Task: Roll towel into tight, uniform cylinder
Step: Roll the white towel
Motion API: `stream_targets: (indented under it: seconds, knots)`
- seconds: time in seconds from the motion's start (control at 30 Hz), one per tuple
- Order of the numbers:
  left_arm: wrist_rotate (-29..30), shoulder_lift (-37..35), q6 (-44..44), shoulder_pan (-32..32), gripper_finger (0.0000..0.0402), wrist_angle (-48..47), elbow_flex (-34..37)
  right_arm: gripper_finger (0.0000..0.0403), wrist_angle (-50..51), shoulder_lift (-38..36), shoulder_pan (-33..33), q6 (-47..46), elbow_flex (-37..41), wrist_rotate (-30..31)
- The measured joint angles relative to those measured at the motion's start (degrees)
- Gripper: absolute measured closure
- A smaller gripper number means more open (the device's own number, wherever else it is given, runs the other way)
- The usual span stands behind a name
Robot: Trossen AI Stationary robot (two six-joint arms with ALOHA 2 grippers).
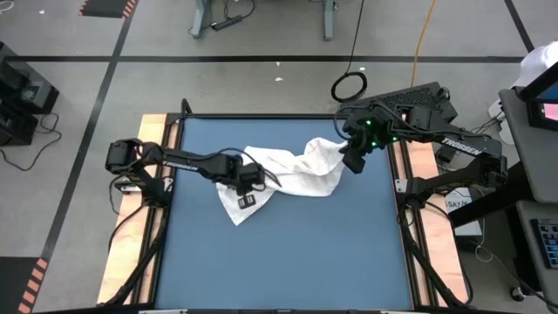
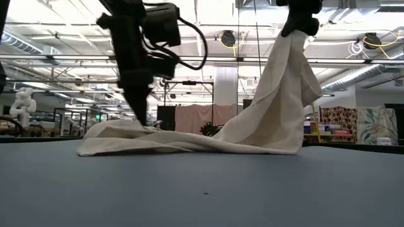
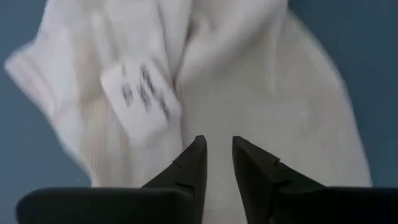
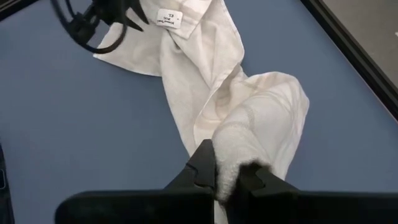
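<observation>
The white towel [image 1: 292, 174] lies crumpled across the middle of the blue table [image 1: 288, 262]. Its left part [image 2: 126, 142] rests flat on the table, and a white label [image 3: 140, 93] shows on it. Its right end rises in a slope to my right gripper [image 4: 227, 171], which is shut on it well above the table. My left gripper [image 3: 218, 146] points steeply down over the towel's left part, beside the label. It is open by a narrow gap with no cloth between its fingers. My left gripper's fingertips [image 2: 142, 121] reach down to the top of the towel's left part; I cannot tell whether they touch it. My right gripper pinches the towel's bunched right end [image 4: 239, 152] between its two fingers, slanting down from the table's right side. Several layers are gathered there. That end is lifted clear, and the cloth hangs from it in loose folds down to the table [image 2: 278, 145].
Bare blue table lies on the near side of the towel [image 1: 288, 270] and along the far edge. Wooden rails [image 1: 135, 235] and a black frame border the table at left and right. Dark equipment [image 1: 418, 100] stands past the far right corner.
</observation>
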State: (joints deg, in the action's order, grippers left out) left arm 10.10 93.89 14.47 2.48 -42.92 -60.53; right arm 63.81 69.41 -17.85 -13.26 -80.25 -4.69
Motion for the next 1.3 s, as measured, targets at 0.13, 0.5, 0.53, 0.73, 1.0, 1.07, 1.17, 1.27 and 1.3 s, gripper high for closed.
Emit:
stream_targets:
  seconds: [0.13, 0.5, 0.53, 0.73, 1.0, 1.07, 1.17, 1.27, 1.3]
  knots:
    - [1.7, -2.8, 2.7, -2.6, 0.0273, -4.0, 0.1, 0.0403, 1.4, -0.1, 0.0, -0.2, 0.0, -1.1]
    - [1.4, -16.9, 1.0, 0.2, 0.0206, -6.5, 10.1, 0.0403, 3.9, -2.5, 0.0, -3.1, 0.0, -4.9]
    - [0.5, -18.2, 1.7, 0.7, 0.0205, -4.9, 11.1, 0.0403, 4.3, -2.9, 0.0, -3.5, 0.0, -5.3]
    - [-1.5, -21.3, -1.7, -0.3, 0.0205, 4.8, 13.4, 0.0403, 11.2, -4.0, 0.0, -4.2, 0.0, -4.2]
    - [5.7, -15.7, -3.0, 1.3, 0.0205, 9.0, 20.2, 0.0403, 17.6, -5.1, -0.1, -8.3, 0.0, 2.3]
    - [9.9, -14.5, -3.6, 3.4, 0.0205, 7.1, 22.1, 0.0403, 17.9, -5.4, -0.1, -10.8, 0.0, 2.7]
    - [12.1, -14.0, -7.5, 8.8, 0.0205, 7.7, 23.7, 0.0403, 18.8, -5.8, 0.0, -15.8, 0.0, 0.8]
    - [11.4, -15.4, -13.6, 14.9, 0.0205, 7.3, 23.0, 0.0403, 19.8, -6.8, 0.4, -22.2, 0.0, -2.8]
    - [11.0, -16.3, -15.4, 16.8, 0.0205, 7.2, 22.4, 0.0403, 19.7, -7.2, 0.9, -24.3, 0.0, -3.6]
